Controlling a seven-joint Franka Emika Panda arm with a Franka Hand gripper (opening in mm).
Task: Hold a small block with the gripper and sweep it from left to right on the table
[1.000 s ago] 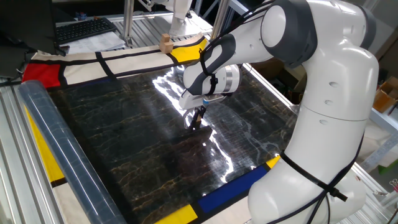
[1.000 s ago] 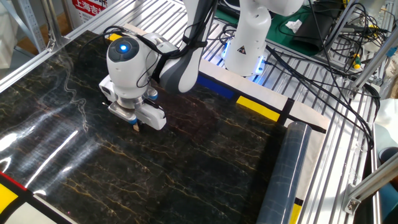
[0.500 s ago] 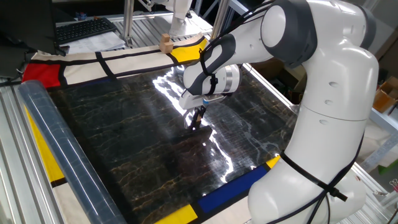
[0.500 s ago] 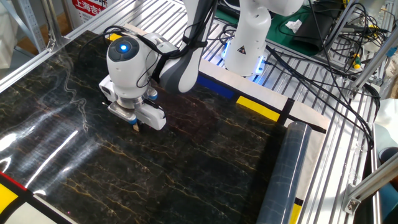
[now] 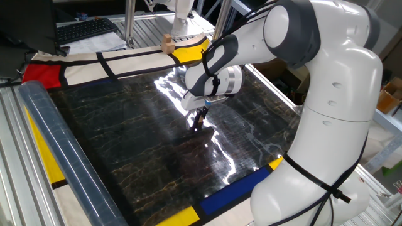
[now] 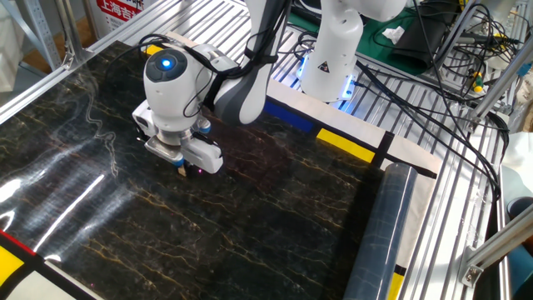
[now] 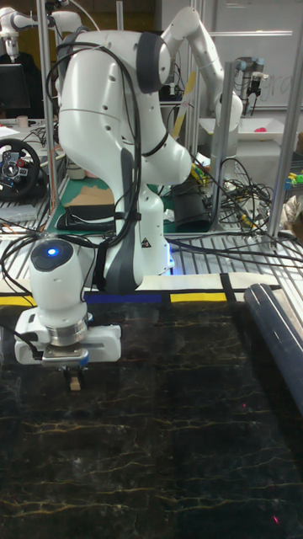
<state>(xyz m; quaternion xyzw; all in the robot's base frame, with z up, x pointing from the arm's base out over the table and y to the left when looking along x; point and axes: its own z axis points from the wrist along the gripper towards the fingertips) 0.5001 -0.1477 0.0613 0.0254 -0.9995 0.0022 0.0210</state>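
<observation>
1. My gripper (image 7: 75,378) is closed on the block (image 7: 75,383), low on the table (image 7: 210,421), left of frame in the tall view
2. Grasp done
3. The left-to-right sweep appears largely ahead

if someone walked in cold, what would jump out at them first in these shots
The big glossy white-and-grey robot arm fills the right of one fixed view, bent down over the middle of the black marble-patterned table. At its tip the small dark gripper pinches a tiny tan small block just above or on the sheet. A blue light glows on the wrist, and a larger wooden block sits at the far border.
</observation>
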